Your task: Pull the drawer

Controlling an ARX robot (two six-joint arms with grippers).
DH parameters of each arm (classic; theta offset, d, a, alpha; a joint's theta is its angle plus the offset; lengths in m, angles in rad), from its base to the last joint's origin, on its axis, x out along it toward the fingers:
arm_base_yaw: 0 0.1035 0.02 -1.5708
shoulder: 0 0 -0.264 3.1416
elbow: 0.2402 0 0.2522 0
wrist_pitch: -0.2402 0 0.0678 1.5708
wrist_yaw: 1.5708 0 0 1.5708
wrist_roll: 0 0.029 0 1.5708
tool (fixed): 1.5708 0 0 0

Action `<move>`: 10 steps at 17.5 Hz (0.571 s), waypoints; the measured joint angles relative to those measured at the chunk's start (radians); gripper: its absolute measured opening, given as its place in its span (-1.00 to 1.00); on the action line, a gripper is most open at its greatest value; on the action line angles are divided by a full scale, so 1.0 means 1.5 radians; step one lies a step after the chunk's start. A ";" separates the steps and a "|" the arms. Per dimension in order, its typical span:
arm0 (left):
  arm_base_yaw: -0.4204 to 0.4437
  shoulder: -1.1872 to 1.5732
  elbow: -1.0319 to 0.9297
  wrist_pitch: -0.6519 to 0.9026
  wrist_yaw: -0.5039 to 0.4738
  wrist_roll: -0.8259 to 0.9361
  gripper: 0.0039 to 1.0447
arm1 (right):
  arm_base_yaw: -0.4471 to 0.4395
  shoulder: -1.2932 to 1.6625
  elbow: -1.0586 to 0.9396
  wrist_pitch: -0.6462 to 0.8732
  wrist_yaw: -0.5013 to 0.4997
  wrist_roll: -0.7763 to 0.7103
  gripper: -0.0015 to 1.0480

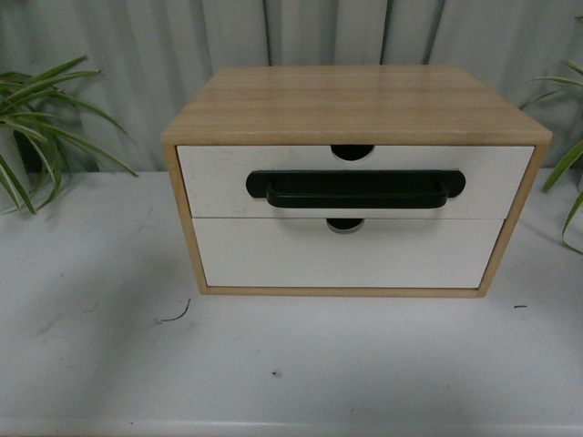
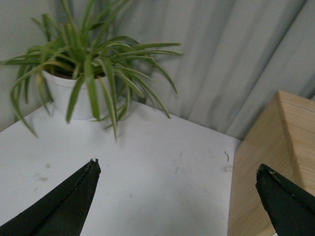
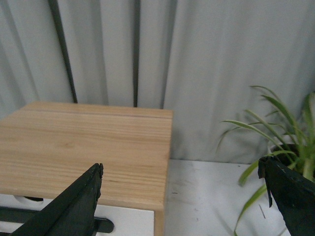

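Observation:
A small wooden cabinet stands on the white table. Its upper drawer has a white front, a long black bar handle and a semicircular notch in the top edge, and sits flush in the cabinet. Neither arm shows in the front view. My left gripper is open over bare table beside the cabinet's left side. My right gripper is open above the cabinet's top right corner; the end of the handle shows below it.
Below the handled drawer is a plain white drawer front with no handle. A potted spider plant stands at the table's back left, another plant at the right. Grey curtain hangs behind.

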 joint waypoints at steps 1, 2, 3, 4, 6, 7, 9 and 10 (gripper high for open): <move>-0.008 0.040 0.037 -0.009 0.021 0.014 0.88 | 0.009 0.048 0.036 -0.003 -0.015 -0.017 0.88; -0.027 0.091 0.087 -0.015 0.051 0.049 0.88 | 0.022 0.088 0.078 -0.024 -0.037 -0.042 0.88; -0.047 0.121 0.126 -0.038 0.085 0.081 0.88 | 0.030 0.110 0.106 -0.036 -0.070 -0.078 0.88; -0.080 0.145 0.171 -0.086 0.147 0.149 0.88 | 0.038 0.122 0.138 -0.079 -0.121 -0.129 0.88; -0.127 0.157 0.231 -0.186 0.247 0.263 0.88 | 0.037 0.128 0.172 -0.147 -0.208 -0.235 0.88; -0.145 0.162 0.261 -0.241 0.287 0.327 0.88 | 0.036 0.134 0.191 -0.194 -0.252 -0.306 0.88; -0.190 0.186 0.334 -0.396 0.354 0.459 0.88 | 0.031 0.156 0.232 -0.302 -0.333 -0.448 0.88; -0.205 0.198 0.356 -0.449 0.368 0.501 0.88 | 0.028 0.165 0.246 -0.347 -0.359 -0.508 0.88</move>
